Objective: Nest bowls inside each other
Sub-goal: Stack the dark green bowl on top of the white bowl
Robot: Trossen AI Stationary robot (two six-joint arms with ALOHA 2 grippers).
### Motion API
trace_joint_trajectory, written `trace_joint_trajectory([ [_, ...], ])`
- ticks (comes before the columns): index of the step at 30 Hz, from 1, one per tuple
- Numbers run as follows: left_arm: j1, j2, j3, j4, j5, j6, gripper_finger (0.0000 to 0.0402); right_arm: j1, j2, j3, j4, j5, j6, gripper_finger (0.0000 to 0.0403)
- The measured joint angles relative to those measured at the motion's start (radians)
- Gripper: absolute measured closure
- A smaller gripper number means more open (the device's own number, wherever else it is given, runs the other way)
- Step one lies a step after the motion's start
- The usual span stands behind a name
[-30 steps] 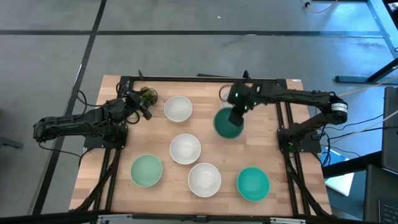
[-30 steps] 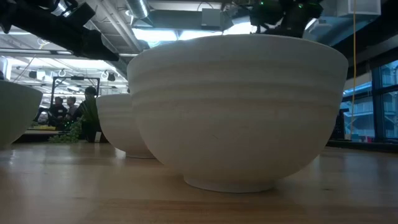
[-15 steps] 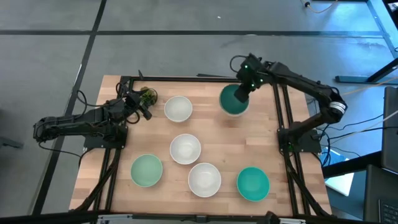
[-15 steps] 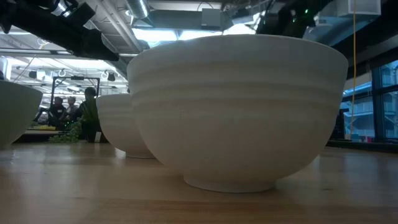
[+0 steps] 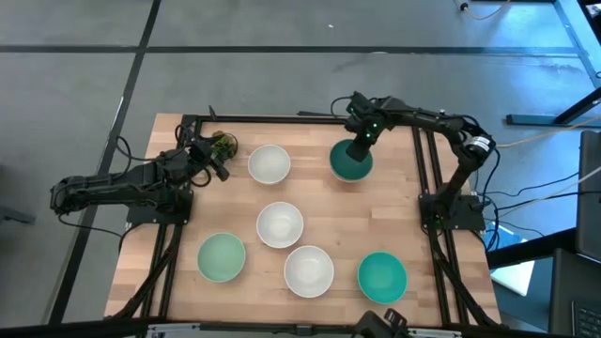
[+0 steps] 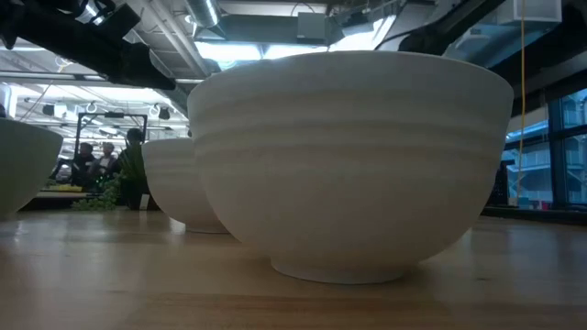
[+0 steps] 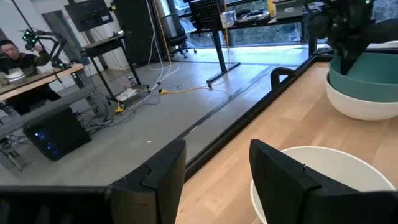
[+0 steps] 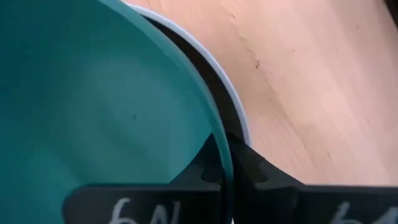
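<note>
My right gripper (image 5: 360, 148) is shut on the dark green bowl (image 5: 349, 165) at the table's far right. That bowl stands low inside a white bowl (image 7: 359, 104); whether it rests in it, I cannot tell. Three more white bowls stand on the table: far centre (image 5: 269, 163), middle (image 5: 280, 224) and near (image 5: 309, 270). The pale mint bowl (image 5: 221, 257) is near left and the teal bowl (image 5: 382, 277) near right. My left gripper (image 5: 218, 165) is open and empty, just left of the far white bowl (image 7: 323, 180). My right gripper pinches the dark green bowl's rim (image 8: 222, 149) on its far side, one finger (image 8: 155, 202) inside the bowl and one finger (image 8: 280, 186) outside. The fingers come from above, pointing down. The bowl stands upright within the white bowl's rim (image 8: 239, 121).
A small green plant-like object (image 5: 223, 144) lies at the far left by my left gripper. Dark frame rails (image 5: 430, 169) run along both sides of the table. The near white bowl (image 6: 348, 165) fills the low view. People show in the room behind.
My right gripper has carried the dark green bowl from the table's middle right toward the far edge, over the white bowl there, and has lowered it into that bowl. It has stayed shut on the rim. My left arm has kept still.
</note>
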Motion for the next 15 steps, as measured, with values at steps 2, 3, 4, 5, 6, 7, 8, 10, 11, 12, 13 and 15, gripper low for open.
trace_joint_trajectory([
  [2, 0.000, 0.000, 0.000, 0.000, 0.000, 0.000, 0.0229, 0.000, 0.002, 0.000, 0.004, 0.000, 0.000, 0.0399],
  [3, 0.000, 0.000, 0.000, 0.000, 0.000, 0.000, 0.0229, 0.000, 0.001, 0.000, 0.005, -0.001, -0.001, 0.0399],
  [4, 0.000, 0.000, 0.000, 0.000, 0.000, 0.000, 0.0229, 0.000, -0.001, 0.001, 0.004, -0.001, 0.000, 0.0399],
  [5, 0.000, 0.000, 0.000, 0.000, 0.000, 0.000, 0.0229, 0.000, -0.001, 0.003, 0.003, 0.000, 0.000, 0.0396],
  [6, 0.000, 0.000, 0.000, 0.000, 0.000, 0.000, 0.0229, 0.001, -0.001, 0.007, 0.002, 0.000, 0.000, 0.0389],
  [7, 0.000, 0.000, 0.000, 0.000, 0.000, 0.000, 0.0229, 0.001, -0.001, 0.011, 0.002, 0.000, 0.000, 0.0380],
  [8, 0.000, 0.000, 0.000, 0.000, 0.000, 0.000, 0.0229, 0.001, -0.001, 0.016, 0.001, 0.001, 0.001, 0.0367],
  [10, 0.000, 0.000, 0.000, 0.000, 0.000, 0.000, 0.0229, 0.002, -0.001, 0.023, -0.002, 0.006, 0.008, 0.0343],
  [11, 0.000, 0.000, 0.000, 0.000, 0.000, 0.000, 0.0229, 0.002, -0.001, 0.028, -0.003, 0.005, 0.016, 0.0331],
  [12, 0.000, 0.000, 0.000, 0.000, 0.000, 0.000, 0.0229, 0.002, -0.001, 0.035, -0.005, 0.006, 0.024, 0.0320],
  [13, 0.000, 0.000, 0.000, 0.000, 0.000, 0.000, 0.0229, 0.002, -0.001, 0.042, -0.010, 0.006, 0.024, 0.0309],
  [15, 0.000, 0.000, 0.000, 0.000, 0.000, 0.000, 0.0229, 0.002, -0.001, 0.058, -0.028, 0.006, 0.024, 0.0287],
])
